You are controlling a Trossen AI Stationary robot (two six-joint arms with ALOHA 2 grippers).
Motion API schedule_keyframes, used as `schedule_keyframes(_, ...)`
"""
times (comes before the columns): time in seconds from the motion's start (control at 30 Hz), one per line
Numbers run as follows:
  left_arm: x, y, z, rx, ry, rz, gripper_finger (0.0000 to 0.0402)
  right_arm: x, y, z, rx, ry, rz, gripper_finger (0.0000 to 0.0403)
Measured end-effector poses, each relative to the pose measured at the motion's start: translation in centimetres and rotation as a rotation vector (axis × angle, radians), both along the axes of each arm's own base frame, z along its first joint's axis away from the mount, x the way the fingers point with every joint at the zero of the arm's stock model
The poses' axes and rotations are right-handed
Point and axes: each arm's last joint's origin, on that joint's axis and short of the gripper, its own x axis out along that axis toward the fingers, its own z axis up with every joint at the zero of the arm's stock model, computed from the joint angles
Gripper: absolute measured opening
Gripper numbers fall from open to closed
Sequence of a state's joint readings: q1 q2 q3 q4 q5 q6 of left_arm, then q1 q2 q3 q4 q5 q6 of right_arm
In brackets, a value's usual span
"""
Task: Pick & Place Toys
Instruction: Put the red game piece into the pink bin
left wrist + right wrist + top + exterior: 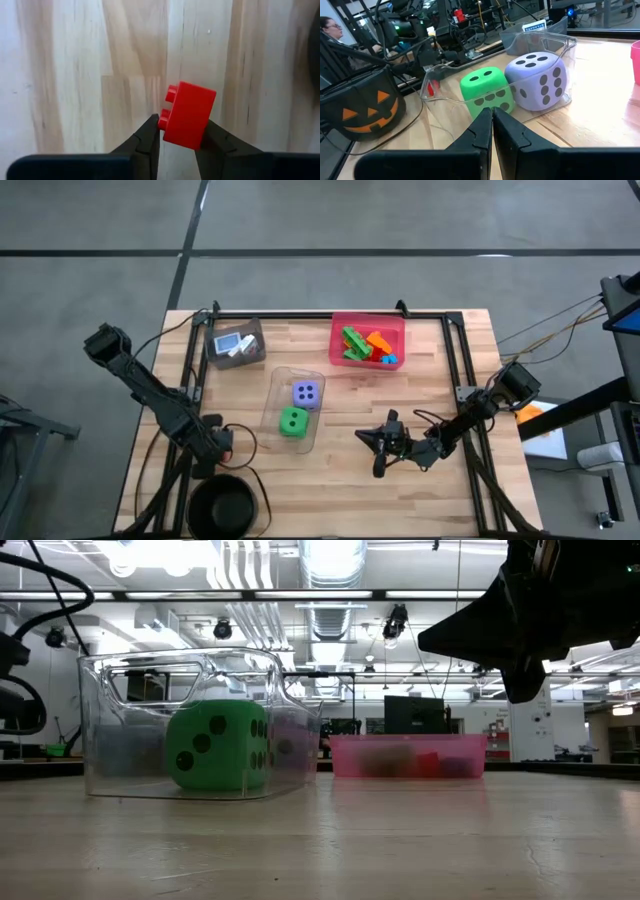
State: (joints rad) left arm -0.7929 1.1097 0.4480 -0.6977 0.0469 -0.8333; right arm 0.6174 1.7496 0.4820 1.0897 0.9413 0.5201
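Pale wooden slats form the surface (330, 480), fenced by a black metal frame, and the clear rectangular plastic bin (294, 408) near its middle serves as the landmark. Inside that bin sit the green dotted die (293, 421) and the purple dotted die (306, 393). Beyond the bin toward the far right, the pink plastic bin (368, 340) holds green, orange and teal bricks; to the bin's far left stands a grey bin (236, 343) with small cards. The left tool (180, 137), low and left of the clear bin beside the black round bowl (221, 506), has its fingers closed against the two sides of a red plastic brick (187, 115), which rests on or just above the wood. The grip looks off-centre, with the brick tilted between the fingers, so lift slowly and vertically, confirm that the brick does not rotate, then carry it well clear of the bowl rim and bin walls before release, most likely over the pink bin. The right tool (492, 125), right of the clear bin, is fully closed and empty; keep it parked.
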Motion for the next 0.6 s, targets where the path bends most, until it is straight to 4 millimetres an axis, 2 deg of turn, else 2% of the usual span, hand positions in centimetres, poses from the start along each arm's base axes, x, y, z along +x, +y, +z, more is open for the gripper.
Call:
schedule_keyframes(0.37, 0.8, -0.1, 1.3, 0.111, -0.132, 0.012, 0.0087, 0.0, 0.0, 0.0, -0.003, 0.001, 0.0, 0.0018)
schedule_keyframes(0.6, 2.0, -0.6, 3.4, 0.2, -0.301, -0.023, 0.0087, 0.0, 0.0, 0.0, -0.017, 0.006, 0.002, 0.0018)
